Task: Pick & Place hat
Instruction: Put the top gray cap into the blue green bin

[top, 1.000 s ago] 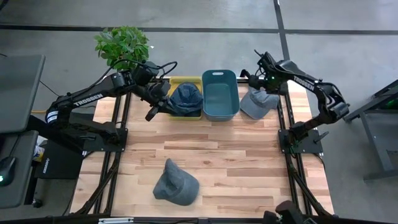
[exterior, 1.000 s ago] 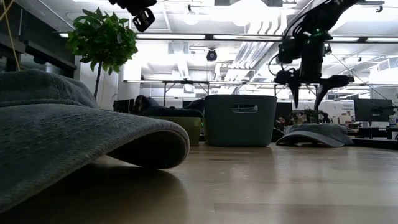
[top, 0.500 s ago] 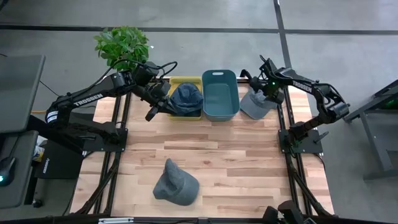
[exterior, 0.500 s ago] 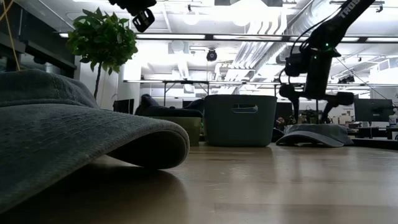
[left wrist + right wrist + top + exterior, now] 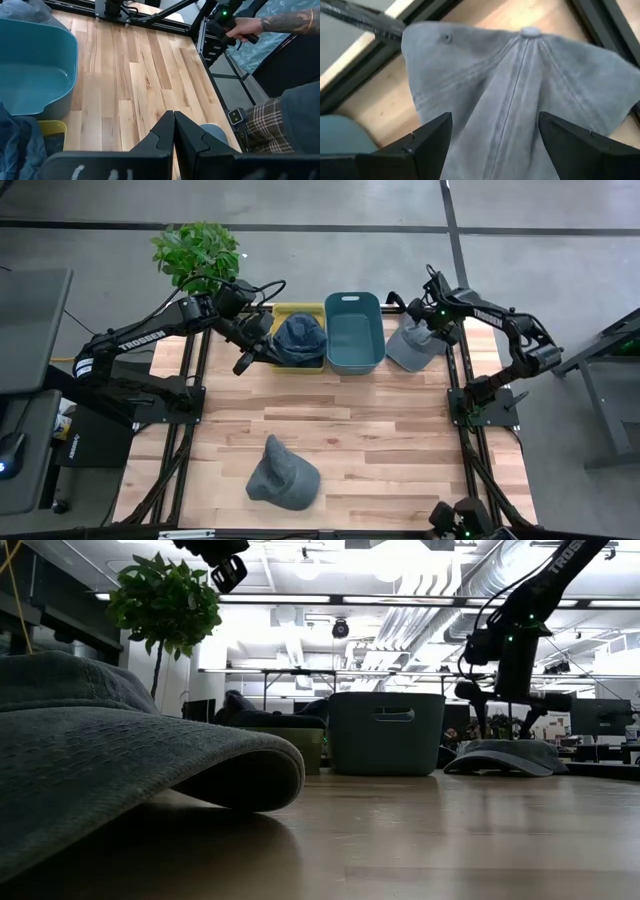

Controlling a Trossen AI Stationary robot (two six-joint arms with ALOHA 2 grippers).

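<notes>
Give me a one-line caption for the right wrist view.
Open right gripper poised directly over the grey cap on the wooden table.

Both arms are dark, jointed, with white "TROSSEN" lettering; black cables loop off the left arm (image 5: 150, 332); the right arm (image 5: 500, 325) carries a green light.

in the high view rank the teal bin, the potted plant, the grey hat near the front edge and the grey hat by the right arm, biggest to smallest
1. Green potted plant
2. Teal plastic bin; close to the plant, so this order is unsure
3. Grey fabric hat near the front edge
4. Grey fabric hat under the right gripper
</notes>
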